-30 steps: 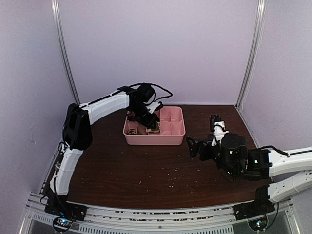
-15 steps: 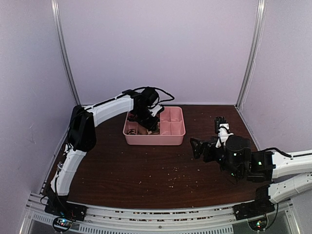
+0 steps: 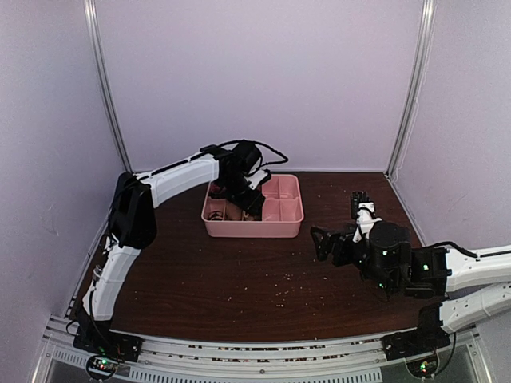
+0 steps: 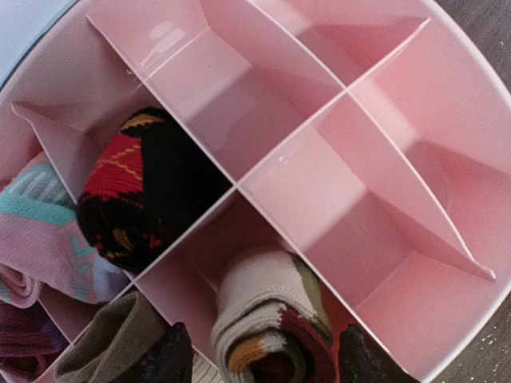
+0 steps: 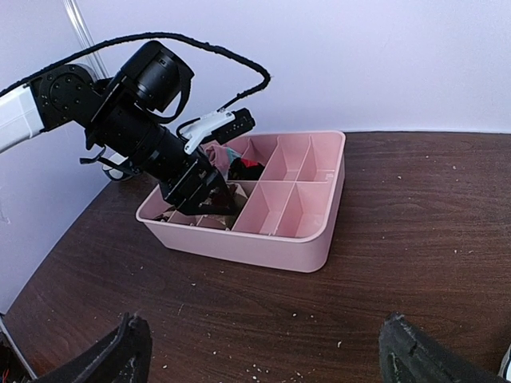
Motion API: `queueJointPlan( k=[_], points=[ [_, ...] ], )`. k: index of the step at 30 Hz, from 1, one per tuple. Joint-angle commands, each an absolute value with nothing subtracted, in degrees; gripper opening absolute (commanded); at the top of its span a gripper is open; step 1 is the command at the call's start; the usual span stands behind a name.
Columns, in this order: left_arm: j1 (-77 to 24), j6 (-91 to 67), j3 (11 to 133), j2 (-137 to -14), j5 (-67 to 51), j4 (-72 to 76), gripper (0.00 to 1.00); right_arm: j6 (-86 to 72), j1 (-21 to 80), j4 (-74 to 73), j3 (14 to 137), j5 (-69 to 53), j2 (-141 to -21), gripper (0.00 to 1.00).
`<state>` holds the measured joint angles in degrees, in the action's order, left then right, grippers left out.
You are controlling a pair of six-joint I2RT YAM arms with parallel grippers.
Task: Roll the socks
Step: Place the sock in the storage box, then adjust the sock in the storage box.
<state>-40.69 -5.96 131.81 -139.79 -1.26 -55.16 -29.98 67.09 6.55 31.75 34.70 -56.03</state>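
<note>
A rolled black sock with red and orange diamonds [image 4: 140, 191] sits in one compartment of the pink divided tray [image 4: 383, 239]. A rolled beige sock with maroon and olive stripes [image 4: 267, 319] stands in the adjoining compartment. My left gripper [image 4: 267, 359] is open and straddles this beige roll, with a small gap on each side of it. In the top view the left gripper [image 3: 243, 203] reaches down into the tray [image 3: 283, 227]. My right gripper [image 3: 339, 222] hovers wide open and holds nothing, over the table to the right of the tray [image 5: 271, 251].
A pink and teal sock [image 4: 40, 231] and an olive-grey sock [image 4: 112, 339] fill neighbouring compartments. The right-hand compartments [image 4: 415, 120] hold nothing. Pale crumbs [image 3: 283, 291] dot the dark wooden table. Purple walls enclose the table.
The left arm has shifted slightly over the tray and its jaws have parted from the beige roll. The right arm has drifted a little to the right and stays open.
</note>
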Motion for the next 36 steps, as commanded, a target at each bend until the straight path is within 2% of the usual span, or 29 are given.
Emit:
queueJointPlan(
  k=[1, 7, 9, 12, 21, 36],
  points=[
    [-40.74, -5.71, 133.44, -134.37, -1.81, -54.67, 0.64, -29.57, 66.86, 4.77, 32.64, 34.15, -55.55, 1.0],
    [-40.72, -5.13, 132.49, -131.82, -3.49, -55.33, 0.62, -29.55, 66.84, 4.12, 32.98, 33.69, -55.37, 1.0],
    [-40.7, -4.51, 131.23, -130.93, -3.49, -54.91, 0.58, -29.71, 66.88, 4.04, 32.89, 33.66, -55.44, 1.0],
    [-40.72, -3.3, 128.26, -129.65, -1.41, -52.52, 0.51, -30.07, 66.82, 4.13, 32.8, 33.37, -55.75, 1.0],
    [-40.69, 1.19, 127.8, -134.38, 8.03, -50.19, 0.45, -29.92, 66.64, 3.74, 33.32, 33.65, -56.47, 1.0],
    [-41.22, 3.18, 131.37, -140.09, 7.39, -49.82, 0.43, -30.96, 65.34, 1.73, 32.52, 33.75, -53.61, 1.0]
  ],
)
